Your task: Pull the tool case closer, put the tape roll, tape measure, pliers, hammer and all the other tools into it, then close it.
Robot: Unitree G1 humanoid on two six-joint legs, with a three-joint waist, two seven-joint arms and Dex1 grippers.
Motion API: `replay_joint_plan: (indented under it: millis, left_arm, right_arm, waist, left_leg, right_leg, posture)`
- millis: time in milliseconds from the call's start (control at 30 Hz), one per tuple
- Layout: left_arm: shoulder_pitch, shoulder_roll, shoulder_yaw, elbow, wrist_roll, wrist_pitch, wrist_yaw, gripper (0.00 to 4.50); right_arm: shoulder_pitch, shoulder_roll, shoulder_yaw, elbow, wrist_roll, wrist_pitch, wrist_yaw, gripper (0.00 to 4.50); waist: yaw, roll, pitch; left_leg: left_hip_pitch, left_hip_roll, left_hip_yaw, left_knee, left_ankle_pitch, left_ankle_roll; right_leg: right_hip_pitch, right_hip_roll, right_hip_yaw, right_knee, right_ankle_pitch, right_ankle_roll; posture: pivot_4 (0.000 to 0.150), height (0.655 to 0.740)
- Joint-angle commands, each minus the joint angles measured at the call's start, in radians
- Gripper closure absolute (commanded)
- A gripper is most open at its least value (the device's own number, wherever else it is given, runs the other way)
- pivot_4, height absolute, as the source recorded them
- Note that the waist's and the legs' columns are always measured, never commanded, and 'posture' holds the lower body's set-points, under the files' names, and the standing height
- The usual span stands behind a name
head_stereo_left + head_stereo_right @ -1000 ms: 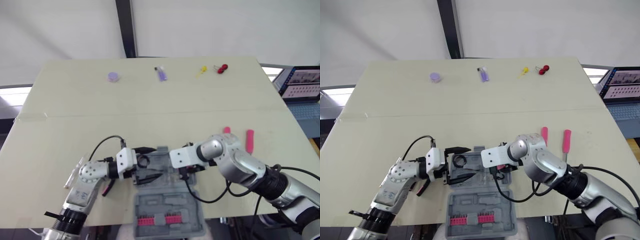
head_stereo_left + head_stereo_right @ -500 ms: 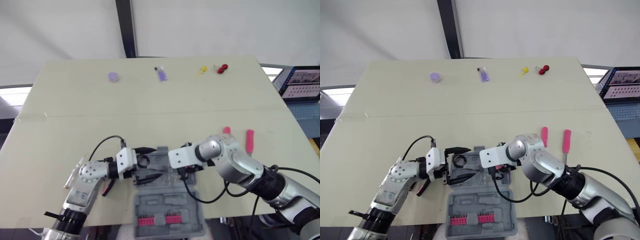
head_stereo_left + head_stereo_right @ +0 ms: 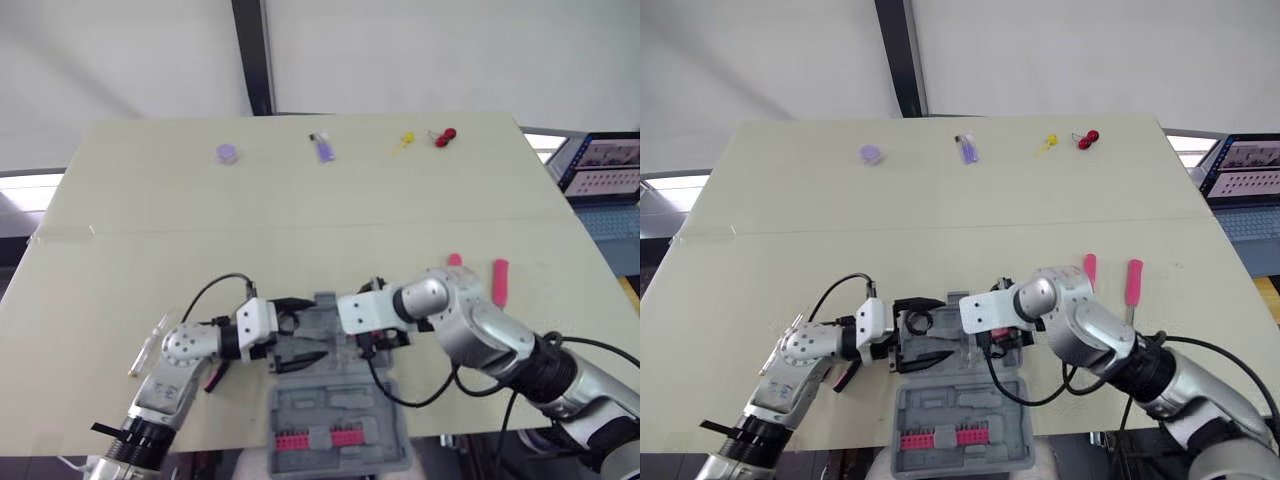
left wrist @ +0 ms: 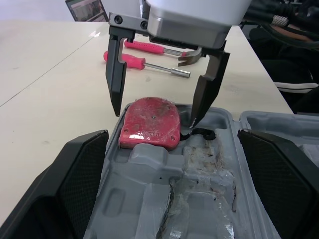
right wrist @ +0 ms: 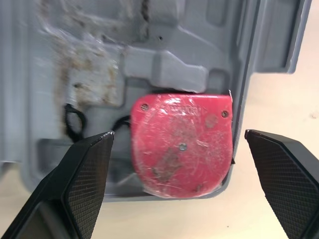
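The grey tool case [image 3: 335, 400] lies open at the table's near edge. A red tape measure [image 4: 149, 124] rests in a pocket of its tray, also seen in the right wrist view as the tape measure [image 5: 182, 144]. My right gripper [image 4: 156, 117] hangs just above it, open, one finger on each side and not gripping. My left gripper [image 3: 305, 328] is open at the case's left rim, with nothing between its fingers. A pink-handled hammer [image 3: 454, 261] and a pink-handled screwdriver [image 3: 499, 282] lie right of the case.
Along the far edge lie a small round purple tub, a purple tool [image 3: 323, 148], a yellow item [image 3: 403, 141] and a pair of red cherries [image 3: 444, 135]. A clear item [image 3: 148, 343] lies by my left arm. Pink bits [image 3: 318, 440] fill part of the case's near half. A laptop [image 3: 600, 170] stands off-table at right.
My left gripper has edged slightly right toward the case. My right gripper stays over the tape measure with hardly any movement.
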Motion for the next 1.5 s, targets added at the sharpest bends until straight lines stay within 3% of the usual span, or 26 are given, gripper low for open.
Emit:
replay_joint_plan:
  millis: [33,133,167,233,367,567,1033,1500]
  left_arm:
    - [-0.004,-0.004,-0.006,-0.021,-0.001,-0.014,0.002,0.00]
    - [-0.009,-0.007,-0.009,-0.014,-0.002,-0.016,0.002,0.00]
    - [-0.012,-0.007,-0.009,-0.009,-0.002,-0.017,0.002,0.00]
    - [-0.020,-0.008,-0.009,-0.001,-0.002,-0.018,0.000,0.00]
    - [-0.039,-0.005,-0.009,0.017,-0.003,-0.023,-0.007,0.00]
    - [-0.048,-0.002,-0.008,0.030,-0.004,-0.029,-0.009,0.00]
    - [-0.052,0.009,0.001,0.027,-0.001,-0.024,-0.001,0.00]
    - [-0.054,0.029,0.007,0.015,-0.009,-0.009,-0.005,0.00]
  right_arm:
    - [0.036,-0.026,-0.110,-0.094,0.087,0.005,0.030,0.04]
    - [0.085,-0.037,-0.197,-0.087,0.164,-0.052,0.012,0.04]
    - [0.110,-0.047,-0.232,-0.066,0.187,-0.094,-0.004,0.27]
    - [0.160,-0.060,-0.291,-0.024,0.228,-0.202,-0.035,0.87]
    - [0.234,-0.028,-0.363,0.066,0.303,-0.383,-0.088,2.84]
    - [0.284,0.001,-0.398,0.205,0.333,-0.550,-0.149,2.84]
    - [0.317,0.067,-0.448,0.436,0.453,-0.678,-0.139,2.84]
    - [0.381,0.148,-0.417,0.792,0.425,-0.840,-0.163,2.84]
  waist:
    - [0.001,0.000,0.000]
    - [0.001,0.000,0.000]
    - [0.002,0.000,0.000]
    - [0.002,0.000,0.000]
    - [0.000,0.000,0.000]
    - [0.002,0.000,0.000]
    - [0.000,0.000,0.000]
    - [0.000,-0.007,-0.007]
  left_leg:
    - [0.000,0.000,-0.001,0.000,0.000,0.000]
    - [0.000,0.000,-0.001,0.000,0.000,0.000]
    - [0.000,0.000,-0.001,0.000,0.000,0.000]
    - [0.000,0.000,-0.002,-0.001,0.000,0.000]
    - [0.000,0.000,-0.002,-0.001,0.000,0.000]
    - [0.001,0.000,-0.001,-0.001,0.000,0.000]
    - [0.001,0.000,-0.001,-0.001,0.000,0.000]
    - [0.010,0.000,-0.001,-0.005,0.000,0.000]
  right_leg:
    - [0.000,0.000,0.000,0.000,0.000,0.000]
    - [0.001,0.000,0.000,0.000,0.000,0.000]
    - [0.001,0.000,0.000,0.000,0.000,0.000]
    - [0.001,0.000,0.000,-0.001,0.000,0.000]
    - [0.002,0.000,-0.001,-0.001,0.000,0.000]
    - [0.002,0.000,0.000,-0.001,0.000,0.000]
    - [0.002,0.000,0.000,-0.001,0.000,0.000]
    - [0.010,0.000,0.000,-0.001,0.000,0.000]
  posture:
    - [0.150,0.7400]
    - [0.150,0.7400]
    - [0.150,0.7400]
    - [0.150,0.7400]
    - [0.150,0.7400]
    - [0.150,0.7400]
    - [0.150,0.7400]
    - [0.150,0.7400]
